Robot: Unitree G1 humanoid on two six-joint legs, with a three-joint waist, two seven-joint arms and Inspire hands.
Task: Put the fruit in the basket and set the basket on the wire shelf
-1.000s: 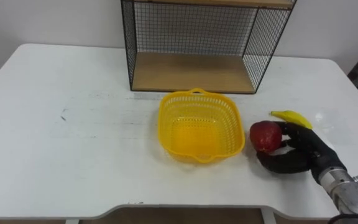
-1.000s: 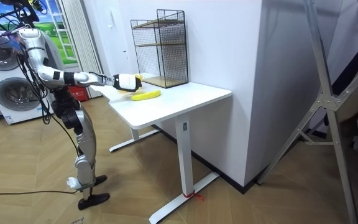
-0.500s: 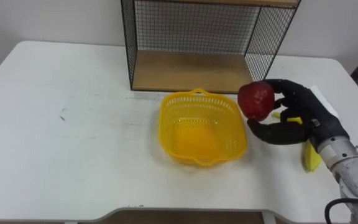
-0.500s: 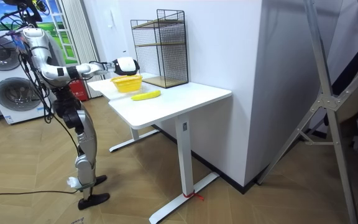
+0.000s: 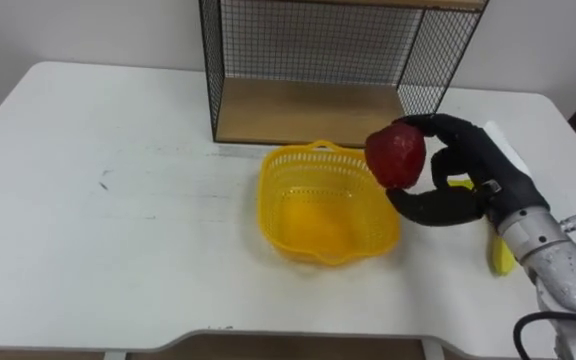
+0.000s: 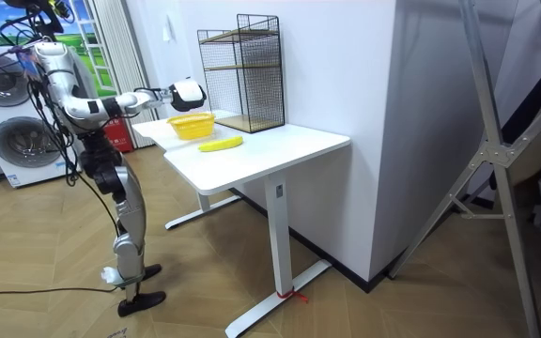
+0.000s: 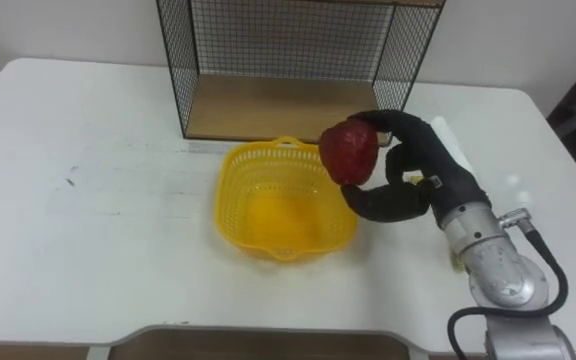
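The right hand [image 5: 468, 175], fingers curled round a round red fruit [image 5: 396, 155], holds it above the right rim of the perforated yellow plastic basket [image 5: 278, 225]. A banana [image 5: 499, 255] lies near the right edge of the desk [image 5: 118, 230], and the wire shelf [image 5: 308, 40] stands at its far edge.

Two pieces of fruit: one red fruit [image 5: 396, 154], up above the table's [image 5: 118, 230] right half in the one hand [image 5: 468, 165], and one banana [image 5: 500, 254] lying near the right edge. One basket [image 5: 288, 185], mid-table and toward the front edge, with nothing in it. One wire shelf [image 5: 308, 110] at the back edge. One table carries all of these. In the room view, two washers [image 6: 7, 141] stand stacked behind the robot.
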